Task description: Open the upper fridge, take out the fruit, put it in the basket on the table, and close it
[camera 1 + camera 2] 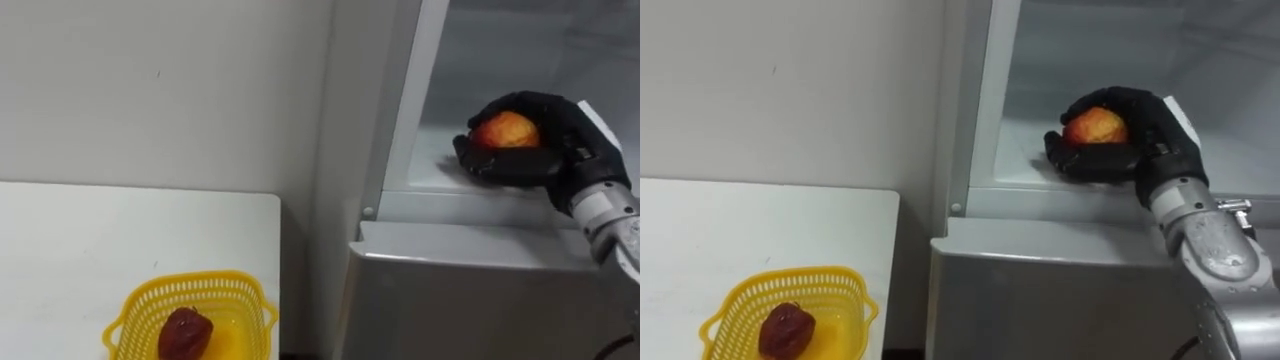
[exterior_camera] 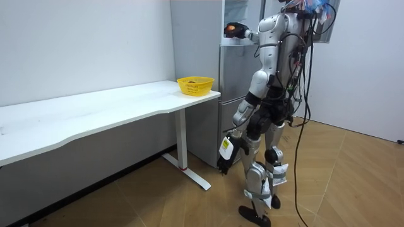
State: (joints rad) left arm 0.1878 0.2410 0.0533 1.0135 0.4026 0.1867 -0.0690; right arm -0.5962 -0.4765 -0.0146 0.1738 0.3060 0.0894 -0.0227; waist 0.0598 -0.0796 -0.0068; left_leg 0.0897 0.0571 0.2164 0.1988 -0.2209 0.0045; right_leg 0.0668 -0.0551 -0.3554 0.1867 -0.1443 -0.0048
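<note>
A round orange-red fruit (image 1: 506, 130) sits in my right hand (image 1: 530, 165), whose black fingers curl round it from below and behind. The hand is just above the floor of the open upper fridge compartment (image 1: 440, 195), near its front edge. In the room view the same right hand (image 2: 237, 31) is raised to the top of the fridge (image 2: 205, 63), while my left hand (image 2: 222, 162) hangs low by my thigh. I stand upright facing the fridge.
A yellow mesh basket (image 1: 150, 295) stands on the white table (image 1: 100, 230) to the left of the fridge, with a dark red fruit (image 1: 185, 333) inside. The grey top of the lower fridge door (image 1: 450, 250) lies just below the hand. The compartment's frame (image 1: 400, 110) rises on its left.
</note>
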